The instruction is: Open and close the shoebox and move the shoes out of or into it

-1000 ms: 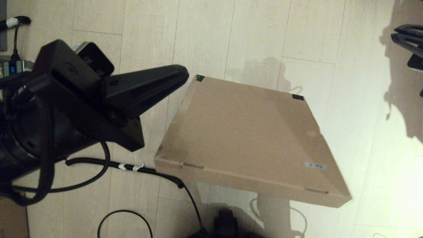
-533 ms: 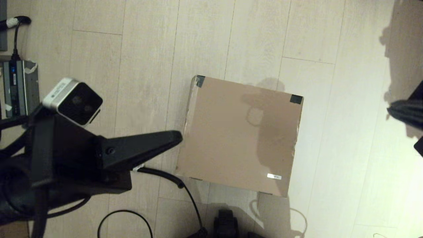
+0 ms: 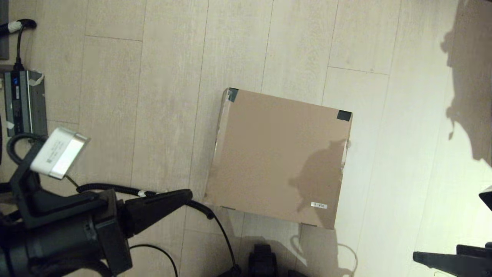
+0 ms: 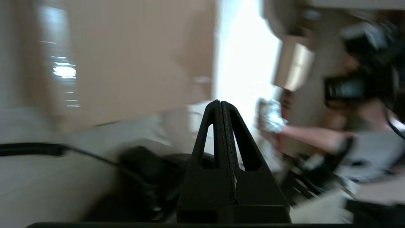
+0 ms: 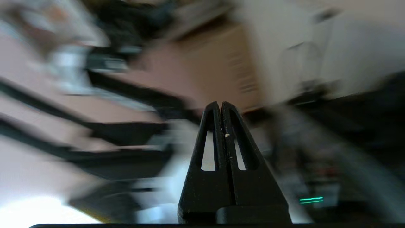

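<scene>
Shoebox (image 3: 278, 157) lies closed; left tool (image 3: 186, 195) pinched empty beside it; right tool (image 5: 220, 104) likewise empty.

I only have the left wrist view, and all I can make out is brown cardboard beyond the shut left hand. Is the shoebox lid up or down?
Observer: Down. In the head view the shoebox lies flat on the floor with its lid shut.
Operator: How close is my left hand to it?
Observer: The left hand points at the box's near left corner, a small gap short of it, not touching.
Operator: And the right hand?
Observer: The right hand is low on the robot's right, well clear of the box; its wrist view shows it shut.
</scene>
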